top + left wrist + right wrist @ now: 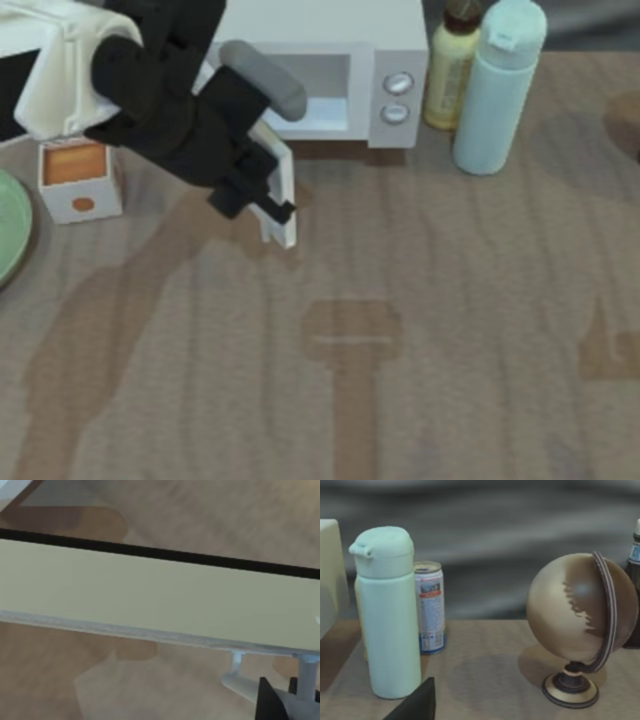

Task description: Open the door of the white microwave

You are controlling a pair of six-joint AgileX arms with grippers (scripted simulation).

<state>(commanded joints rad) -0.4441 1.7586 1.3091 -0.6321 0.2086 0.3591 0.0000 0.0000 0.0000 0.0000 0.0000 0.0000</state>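
Door swung open, left fingers clamped on it, white microwave partly hidden.

Left arm reaches forward from the table's left, wrist angled down.

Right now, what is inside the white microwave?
With the door swung out, the white microwave shows only a bare pale cavity on its right side. The left gripper and its arm cover the left part, so anything there stays hidden.

Left gripper fingers — clamped on door
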